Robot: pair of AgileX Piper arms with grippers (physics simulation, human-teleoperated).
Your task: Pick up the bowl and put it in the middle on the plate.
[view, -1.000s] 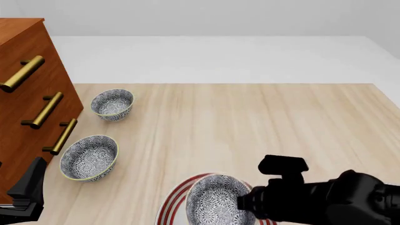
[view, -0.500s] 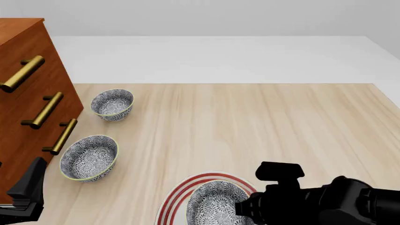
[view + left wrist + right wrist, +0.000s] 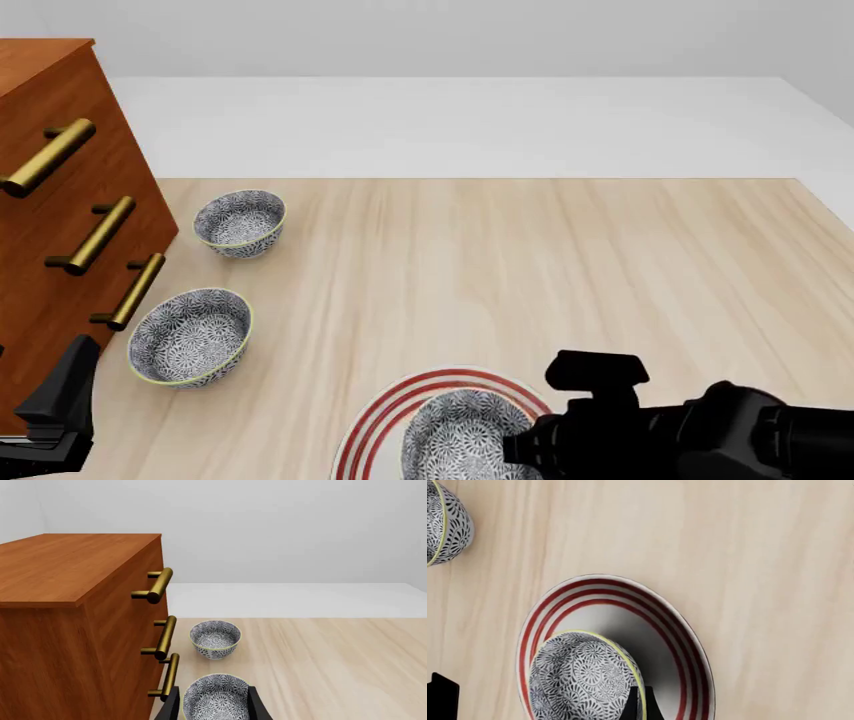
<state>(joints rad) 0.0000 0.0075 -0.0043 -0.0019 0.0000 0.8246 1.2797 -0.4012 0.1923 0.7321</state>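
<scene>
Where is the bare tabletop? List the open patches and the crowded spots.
Open: the wide wooden stretch right of the two spare bowls, reaching the far and right edges. Crowded: the left strip beside the drawer cabinet, and the near edge with the plate, bowl and right gripper.

Three small round ceramic bowls with blue-grey floral pattern: one (image 3: 461,440) over the plate, two more (image 3: 190,335) (image 3: 240,221) by the dresser. One large white plate with red rings (image 3: 380,410). One wooden dresser (image 3: 54,200) bearing three brass bar handles (image 3: 51,156) (image 3: 96,235) (image 3: 134,290).
</scene>
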